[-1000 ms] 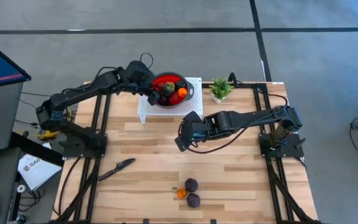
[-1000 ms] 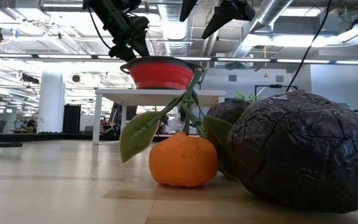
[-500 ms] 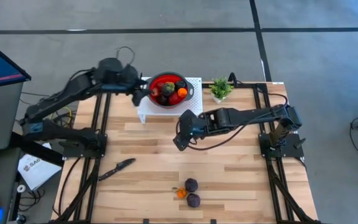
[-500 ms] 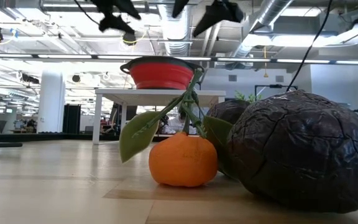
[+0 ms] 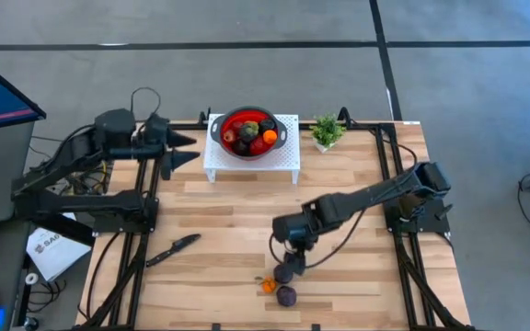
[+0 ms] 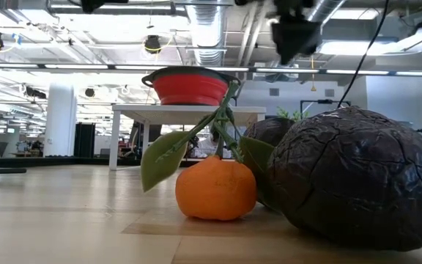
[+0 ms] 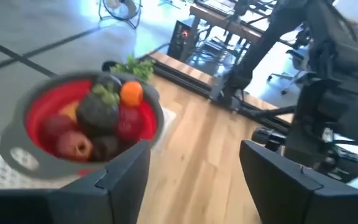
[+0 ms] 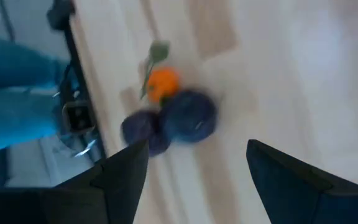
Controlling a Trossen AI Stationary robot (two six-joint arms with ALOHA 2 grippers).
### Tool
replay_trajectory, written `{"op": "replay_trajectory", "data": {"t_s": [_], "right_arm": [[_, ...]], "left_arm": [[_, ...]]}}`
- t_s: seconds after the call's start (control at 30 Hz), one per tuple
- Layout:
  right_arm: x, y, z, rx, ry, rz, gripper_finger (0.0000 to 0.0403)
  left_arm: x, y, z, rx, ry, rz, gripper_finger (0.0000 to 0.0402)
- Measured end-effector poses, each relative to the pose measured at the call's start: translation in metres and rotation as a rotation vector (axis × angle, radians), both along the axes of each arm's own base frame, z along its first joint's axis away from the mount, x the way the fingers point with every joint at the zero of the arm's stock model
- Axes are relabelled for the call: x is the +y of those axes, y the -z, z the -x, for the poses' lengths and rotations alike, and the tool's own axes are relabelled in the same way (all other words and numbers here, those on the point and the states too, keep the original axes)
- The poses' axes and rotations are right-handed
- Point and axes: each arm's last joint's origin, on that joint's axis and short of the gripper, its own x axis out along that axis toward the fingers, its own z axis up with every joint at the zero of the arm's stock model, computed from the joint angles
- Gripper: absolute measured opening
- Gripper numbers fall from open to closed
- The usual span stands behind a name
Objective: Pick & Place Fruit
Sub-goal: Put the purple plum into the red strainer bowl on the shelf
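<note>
A red bowl (image 5: 248,133) with several fruit stands on a white stand (image 5: 251,164) at the table's far edge; the left wrist view shows the bowl (image 7: 42,106) too. Near the front edge, two dark purple fruit (image 5: 286,295) and a small orange with leaves (image 5: 268,286) lie on the wood, touching. The orange (image 8: 163,82) and a purple fruit (image 8: 188,118) show below my right gripper (image 8: 194,180), which is open. It (image 5: 294,261) hangs just above the far purple fruit, pointing down. My left gripper (image 5: 184,150) is open, left of the bowl, holding nothing.
A black knife (image 5: 173,248) lies near the table's left front. A small green potted plant (image 5: 326,131) stands right of the white stand. Bare wood (image 5: 228,211) lies between the stand and the loose fruit. Black frame rails run along both sides.
My left gripper has drawn back from the bowl toward the table's left edge, rising and levelling out. My right gripper has swung from the table's middle toward the near edge, come down over the loose fruit and tipped to point more steeply down. The fruit has not moved.
</note>
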Motion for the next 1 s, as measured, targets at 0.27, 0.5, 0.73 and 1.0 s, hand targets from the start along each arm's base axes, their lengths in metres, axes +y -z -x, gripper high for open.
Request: {"op": "replay_trajectory", "data": {"t_s": [0.27, 0.5, 0.73, 1.0], "right_arm": [[0.023, 0.036, 0.006, -0.022, 0.013, -0.101, 0.0266], [0.019, 0.056, 0.008, -0.064, 0.005, -0.081, 0.0266], [0.020, 0.061, 0.007, -0.110, -0.038, -0.023, 0.0319], [0.025, 0.098, -0.009, -0.032, -0.086, -0.014, 0.0395]], "left_arm": [[-0.010, 0.035, 0.011, 0.028, 0.023, 0.076, 0.0228], [-0.011, 0.051, 0.007, 0.064, 0.077, 0.147, 0.0220], [-0.012, 0.052, 0.007, 0.061, 0.097, 0.158, 0.0219], [-0.012, 0.052, 0.007, 0.055, 0.082, 0.195, 0.0214]]}}
